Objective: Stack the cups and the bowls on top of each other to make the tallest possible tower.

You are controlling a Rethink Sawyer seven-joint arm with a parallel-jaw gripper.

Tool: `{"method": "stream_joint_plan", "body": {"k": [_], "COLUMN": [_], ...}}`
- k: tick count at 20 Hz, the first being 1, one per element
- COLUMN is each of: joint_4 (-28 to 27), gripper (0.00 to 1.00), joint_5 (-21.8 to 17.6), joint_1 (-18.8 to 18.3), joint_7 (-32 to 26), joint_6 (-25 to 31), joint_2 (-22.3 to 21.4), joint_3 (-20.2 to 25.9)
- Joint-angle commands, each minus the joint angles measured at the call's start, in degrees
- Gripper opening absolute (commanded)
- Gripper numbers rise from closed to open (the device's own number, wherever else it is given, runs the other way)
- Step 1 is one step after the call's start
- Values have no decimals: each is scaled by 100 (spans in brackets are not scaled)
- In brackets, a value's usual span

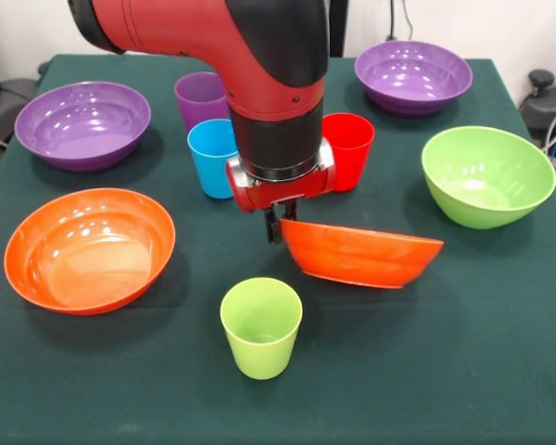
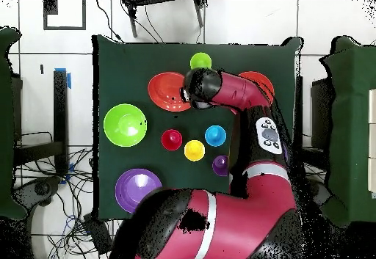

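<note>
A: Orange bowl (image 1: 361,252) is clamped by its rim in the gripper (image 1: 275,225), tilted, hanging clear of the green tablecloth (image 1: 463,371). Fingers are closed on the rim's left end in the front view.

B: Where's the light green cup (image 1: 261,326)?

A: Upright, nearest the front camera, just below-left of the held bowl. Not touching it. Nothing sits on the cup.

B: Other bowls?

A: 2nd orange bowl (image 1: 89,249) flat on the cloth at left. 2 purple ones: 1 at far left (image 1: 82,123), 1 at far right (image 1: 413,74). Light green bowl (image 1: 487,175) at right, well apart from the held one.

B: Cups?

A: Purple cup (image 1: 200,98), blue cup (image 1: 211,156) and red cup (image 1: 348,148) clustered behind the wrist, all upright. Yellow cup (image 2: 194,150) is hidden by the arm from the front; overhead shows it between red and blue.

B: Arm?

A: Red and black arm (image 1: 259,74) comes down over the table's middle. Overhead, the held bowl lies just beside the light green cup, at the table's far side from the base.
</note>
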Motion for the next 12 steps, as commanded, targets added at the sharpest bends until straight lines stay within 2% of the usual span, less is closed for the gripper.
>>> {"method": "stream_joint_plan", "body": {"k": [1,8,12], "joint_4": [-347,-354,-405], "gripper": [0,0,0], "joint_5": [-285,-221,-208], "joint_1": [243,318,349], "joint_7": [655,632,613], "joint_6": [796,1156,1599], "joint_2": [408,463,417], "joint_3": [-125,-148,-160]}}
